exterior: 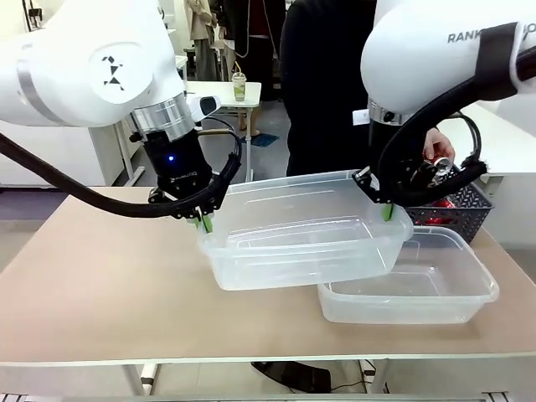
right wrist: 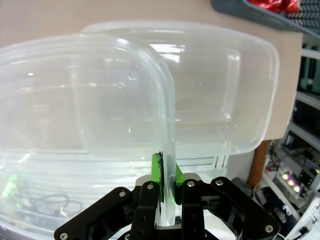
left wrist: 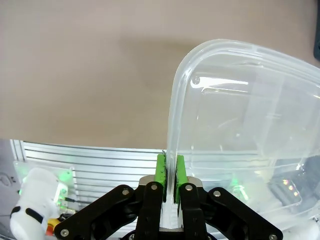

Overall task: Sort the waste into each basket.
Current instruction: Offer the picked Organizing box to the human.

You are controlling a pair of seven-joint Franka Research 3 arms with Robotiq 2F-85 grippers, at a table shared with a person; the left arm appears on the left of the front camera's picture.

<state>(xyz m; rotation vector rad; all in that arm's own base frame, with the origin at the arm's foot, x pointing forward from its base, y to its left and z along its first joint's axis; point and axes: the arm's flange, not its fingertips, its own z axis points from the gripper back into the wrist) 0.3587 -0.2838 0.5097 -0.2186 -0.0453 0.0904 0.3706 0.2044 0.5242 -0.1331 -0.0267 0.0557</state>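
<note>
Both grippers hold one clear basket (exterior: 301, 230) off the table, tilted down toward the left. My left gripper (exterior: 203, 219) is shut on its left rim, green pads pinching the wall (left wrist: 170, 170). My right gripper (exterior: 387, 211) is shut on the right rim (right wrist: 166, 175). A second clear basket (exterior: 410, 289) rests on the table under the held one's right end, seen through it in the right wrist view (right wrist: 225, 90). Red drink cans (exterior: 431, 216) of the waste lie in a dark mesh bin (exterior: 469, 201), also seen in the right wrist view (right wrist: 272, 5).
A person in black stands at the far side, one hand (exterior: 437, 151) near the mesh bin. The tan table (exterior: 100, 285) is bare at left and front. The mesh bin (right wrist: 250, 15) sits close behind the lower basket.
</note>
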